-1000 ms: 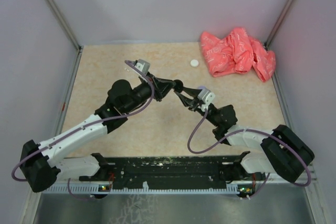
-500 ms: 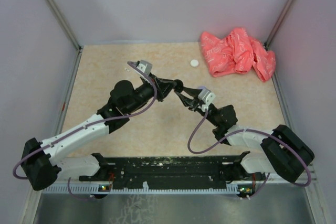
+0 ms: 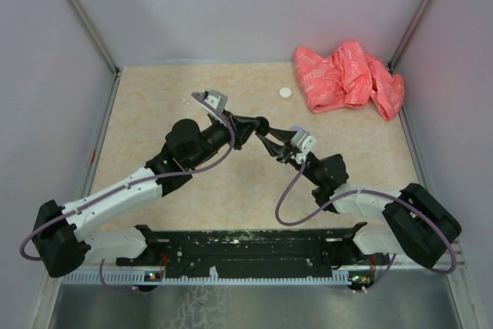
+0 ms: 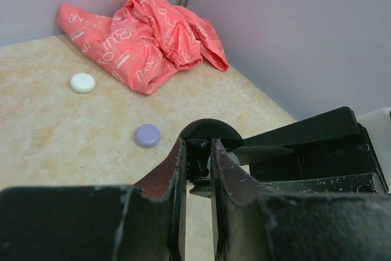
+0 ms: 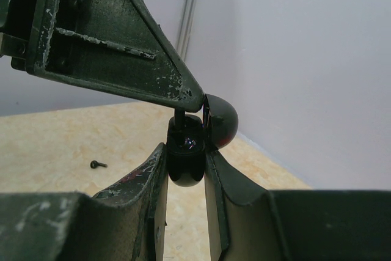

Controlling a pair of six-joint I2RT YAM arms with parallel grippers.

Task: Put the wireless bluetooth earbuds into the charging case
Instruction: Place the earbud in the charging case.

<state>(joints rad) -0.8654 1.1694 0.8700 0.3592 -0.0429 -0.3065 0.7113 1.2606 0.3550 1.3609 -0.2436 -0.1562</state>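
Arms, two: left arm (image 3: pixel 123 190) and right arm (image 3: pixel 362 202), both white and black, meeting tip to tip above the middle of the beige speckled surface (image 3: pixel 154 105).

Left hand (image 4: pixel 196 149), one: clenched on a small black earbud (image 5: pixel 179 116), whose thin stem points down into the case.

Right hand (image 5: pixel 185 151), one: clenched on the base of a black round charging case (image 5: pixel 185 174), held off the surface. Its domed lid (image 5: pixel 221 120) is hinged open to one side.

Earbuds, two counted: one in the left hand at the mouth of the case, and one small black stemmed piece (image 5: pixel 96 164) lying loose on the surface, too small to identify with certainty.

Discs on the surface, two: one white round disc (image 4: pixel 82 82) and one lavender round disc (image 4: pixel 147 135). They lie apart, the white one nearer the cloth.

Cloth, one: crumpled coral-pink printed fabric (image 3: pixel 350 75) in the far right corner.
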